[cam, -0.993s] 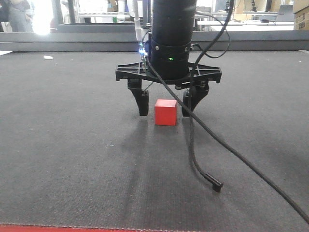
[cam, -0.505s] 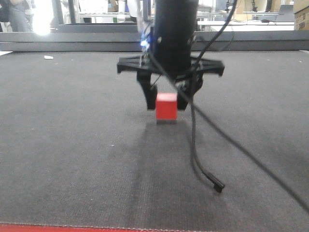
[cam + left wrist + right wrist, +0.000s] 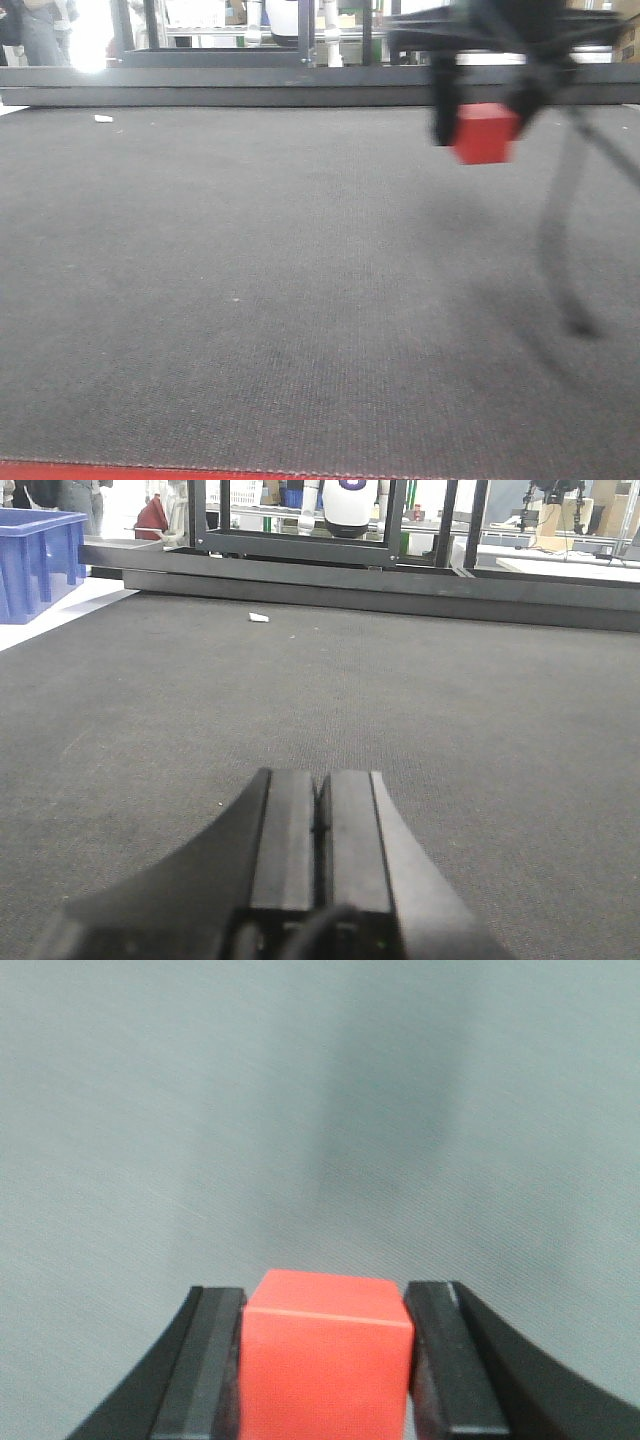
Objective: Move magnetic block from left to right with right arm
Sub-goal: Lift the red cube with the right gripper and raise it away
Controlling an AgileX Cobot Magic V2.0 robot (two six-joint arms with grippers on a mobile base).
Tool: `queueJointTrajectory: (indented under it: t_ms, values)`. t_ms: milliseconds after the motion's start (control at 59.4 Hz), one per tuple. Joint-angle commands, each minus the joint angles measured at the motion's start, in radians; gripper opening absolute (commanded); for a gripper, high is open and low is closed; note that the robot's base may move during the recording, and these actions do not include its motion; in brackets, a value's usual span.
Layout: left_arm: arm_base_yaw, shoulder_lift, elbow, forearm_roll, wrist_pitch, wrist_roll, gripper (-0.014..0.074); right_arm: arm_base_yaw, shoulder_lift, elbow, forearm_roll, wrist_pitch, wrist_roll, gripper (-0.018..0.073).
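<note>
Right wrist: sharp-edged matte red block (image 3: 326, 1360).

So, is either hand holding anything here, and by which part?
The right hand clamps the red magnetic block by its two opposite side faces. The left hand is shut, empty.
</note>
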Motion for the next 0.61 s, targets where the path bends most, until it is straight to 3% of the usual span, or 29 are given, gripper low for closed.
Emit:
queueJointTrajectory:
  t_ms: [0, 219, 589]
  values:
    - [-0.006, -0.014, 0.009, 0.0, -0.089, -0.004, -0.0116, -0.052, -0.155, 0.088, 0.007, -0.083, -0.056, 0.0204]
    - [-0.006, -0.014, 0.009, 0.0, -0.089, -0.004, -0.0116, -0.13, -0.393, 0.353, 0.06, -0.178, -0.153, 0.0204]
    - [-0.006, -0.014, 0.009, 0.0, -0.089, -0.004, -0.0116, -0.128, -0.827, 0.682, 0.069, -0.254, -0.191, 0.0204]
